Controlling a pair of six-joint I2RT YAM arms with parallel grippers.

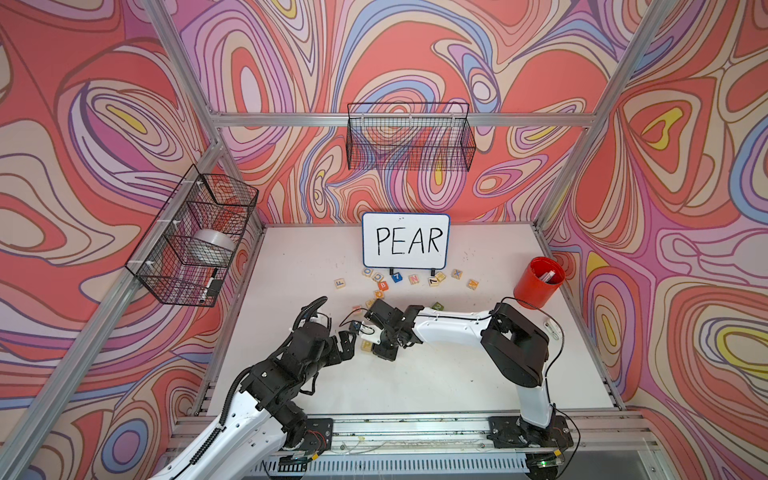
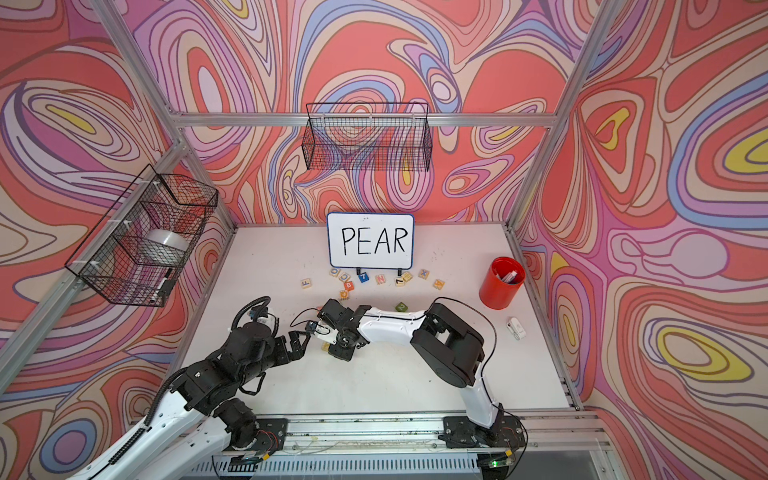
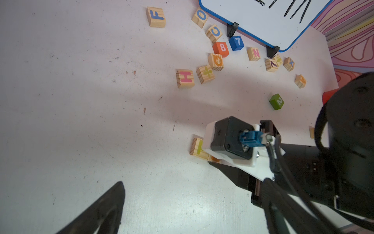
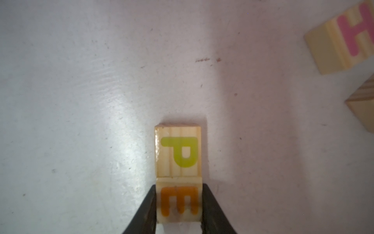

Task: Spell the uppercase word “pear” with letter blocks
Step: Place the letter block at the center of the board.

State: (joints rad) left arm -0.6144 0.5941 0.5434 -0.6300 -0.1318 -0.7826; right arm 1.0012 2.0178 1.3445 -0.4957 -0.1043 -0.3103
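Note:
The yellow P block (image 4: 179, 151) lies flat on the white table. The orange E block (image 4: 179, 201) touches its edge, and both letters face up. My right gripper (image 4: 179, 185) is letting go of the E block, one black finger against each side. In both top views this pair sits mid-table under the right wrist, with the P block (image 1: 366, 345) partly showing. My left gripper (image 3: 192, 182) hangs open and empty just to the left of the P block (image 3: 197, 149). A block with an orange-red letter that looks like an A (image 1: 472, 284) lies at the right end of the loose blocks.
The whiteboard reading PEAR (image 1: 405, 241) stands at the back. Several loose blocks lie in front of it, among them a blue 7 (image 1: 397, 276), a green 2 (image 1: 437, 306) and a pink H (image 3: 185, 79). A red cup (image 1: 538, 282) stands at the right. Wire baskets (image 1: 191, 237) hang on the walls.

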